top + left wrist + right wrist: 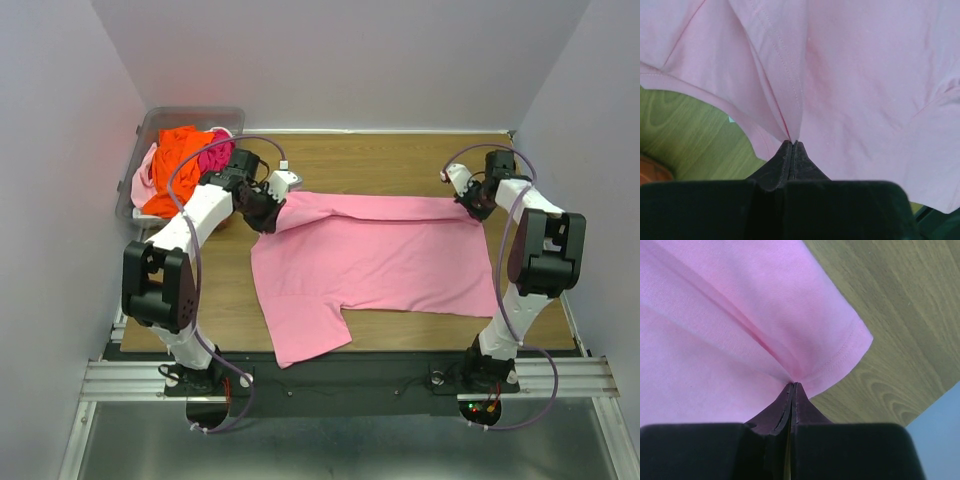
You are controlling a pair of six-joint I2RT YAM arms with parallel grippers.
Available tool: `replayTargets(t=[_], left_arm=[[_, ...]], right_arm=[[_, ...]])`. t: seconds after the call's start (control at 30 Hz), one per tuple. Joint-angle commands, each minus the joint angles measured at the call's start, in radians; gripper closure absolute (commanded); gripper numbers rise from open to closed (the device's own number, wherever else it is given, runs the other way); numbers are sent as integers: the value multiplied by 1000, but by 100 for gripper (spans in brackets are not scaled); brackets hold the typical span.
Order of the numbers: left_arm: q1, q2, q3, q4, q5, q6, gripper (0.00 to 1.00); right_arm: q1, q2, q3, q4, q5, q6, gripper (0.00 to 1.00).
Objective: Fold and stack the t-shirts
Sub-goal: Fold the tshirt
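— Wooden table, pale walls on three sides. Where is the shirt?

— Light pink shirt lies spread across the middle of the table, one sleeve pointing toward my bases. More shirts, an orange shirt on top, are heaped in the bin at the far left corner.

— And your pincers?

— Left pincer is clamped tight on the far left edge of the cloth. Right pincer is clamped tight on the far right corner, by a stitched hem. Both wrist views show fabric gathered into closed tips.

— So the fold comes next. How to do it well?

— My judgement: lift both ends together and level, with the edge taut between them but not stretched. Carry it toward me and lay it on the near edge, hems matching. Risks: a thin pinch may slip, or one side may lag and skew the fold. Let go only once the cloth lies flat.
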Motion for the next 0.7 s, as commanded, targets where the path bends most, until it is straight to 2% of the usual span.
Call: replayTargets(t=[0.0,0.37,0.67], left_arm=[[4,-58,22,-77,30,20,100],[-2,-142,-11,-157,15,50,100],[-17,-109,-131,-48,-45,4,100]], right_arm=[[-14,-75,28,6,-2,-30,99],[-33,-121,-27,-26,-8,-71,99],[-33,-96,-78,-34,-18,-81,99]])
